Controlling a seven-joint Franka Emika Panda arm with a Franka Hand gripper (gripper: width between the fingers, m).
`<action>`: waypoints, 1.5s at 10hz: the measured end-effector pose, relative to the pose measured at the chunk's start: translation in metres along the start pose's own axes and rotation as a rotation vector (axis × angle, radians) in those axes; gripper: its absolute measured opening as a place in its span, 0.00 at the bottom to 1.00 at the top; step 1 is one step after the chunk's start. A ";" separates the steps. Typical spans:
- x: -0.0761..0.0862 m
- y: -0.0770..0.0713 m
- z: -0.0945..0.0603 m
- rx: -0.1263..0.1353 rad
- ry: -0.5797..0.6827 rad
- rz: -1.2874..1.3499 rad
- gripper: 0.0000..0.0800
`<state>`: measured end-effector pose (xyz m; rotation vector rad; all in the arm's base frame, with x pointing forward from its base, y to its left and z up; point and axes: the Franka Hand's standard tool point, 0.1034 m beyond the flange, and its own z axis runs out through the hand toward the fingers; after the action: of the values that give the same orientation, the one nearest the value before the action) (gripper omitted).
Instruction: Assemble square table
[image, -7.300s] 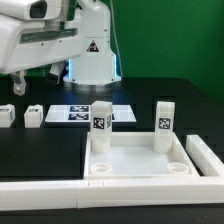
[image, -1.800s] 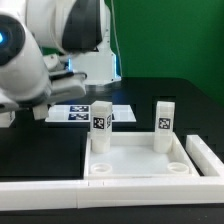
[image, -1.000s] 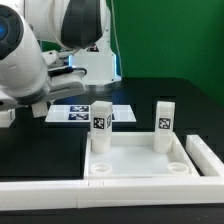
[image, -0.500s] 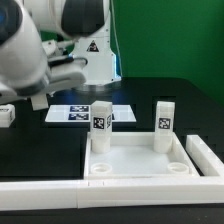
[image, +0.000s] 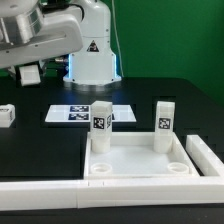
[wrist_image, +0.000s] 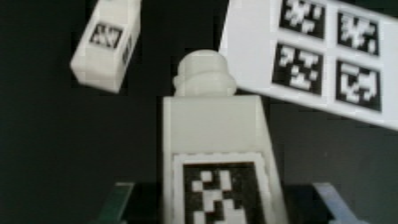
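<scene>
Two legs (image: 100, 124) stand upright in the tabletop (image: 135, 158); third leg (wrist_image: 107, 42) lies loose, fourth leg (wrist_image: 214, 130) aloft.

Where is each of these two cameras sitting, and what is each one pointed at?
Exterior view: off the arm, looking across the tray toward the robot's base; the arm and gripper show.
Wrist view: on the wrist, looking along the held leg to the table; both fingers show.
Shared: the held leg, marker board, loose leg.

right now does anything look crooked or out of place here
Nothing stands out. Two legs stand upright in the tabletop's far corners, the gripper holds a third leg, and a fourth leg lies loose on the black table.
</scene>
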<state>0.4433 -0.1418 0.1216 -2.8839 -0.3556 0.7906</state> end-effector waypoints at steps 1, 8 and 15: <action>0.006 -0.001 -0.005 -0.004 0.041 0.005 0.36; 0.108 -0.045 -0.114 -0.108 0.546 0.054 0.36; 0.141 -0.086 -0.117 -0.230 1.013 0.119 0.36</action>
<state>0.6043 -0.0296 0.1689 -3.0554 -0.1426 -0.7707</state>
